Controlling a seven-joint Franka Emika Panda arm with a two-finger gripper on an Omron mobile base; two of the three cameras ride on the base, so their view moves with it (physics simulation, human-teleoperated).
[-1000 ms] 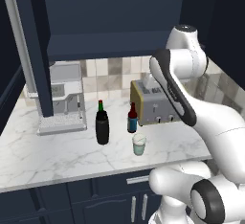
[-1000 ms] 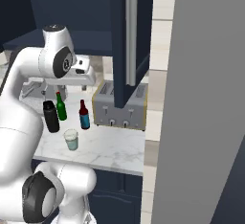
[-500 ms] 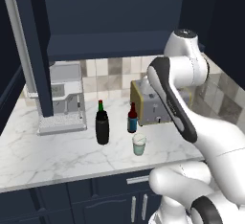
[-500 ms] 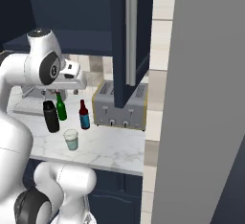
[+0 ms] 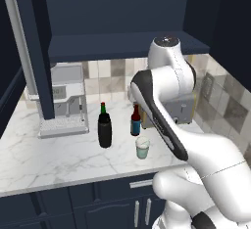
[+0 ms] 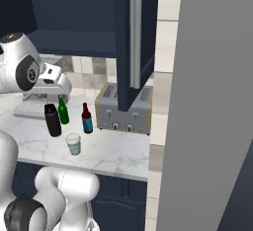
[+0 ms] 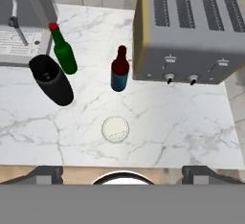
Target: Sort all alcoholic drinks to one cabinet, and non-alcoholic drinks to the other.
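Left base view: your arm point(image 5: 162, 91) bends high over worktop point(image 5: 44, 157). Black flask point(image 5: 104, 130), green bottle point(image 5: 103, 109), red-brown bottle point(image 5: 136, 121) mid-worktop; teal cup point(image 5: 142, 148) near front edge.

Right base view: open cabinet door point(image 6: 131, 42) hangs above toaster point(image 6: 123, 107).

Hand view: you look down; cup just beside front edge; bare marble right. Claw state: open, empty.

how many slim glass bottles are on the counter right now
2: the green bottle stands behind the black flask near the coffee machine; the red-brown bottle stands beside the toaster. None seems hidden.
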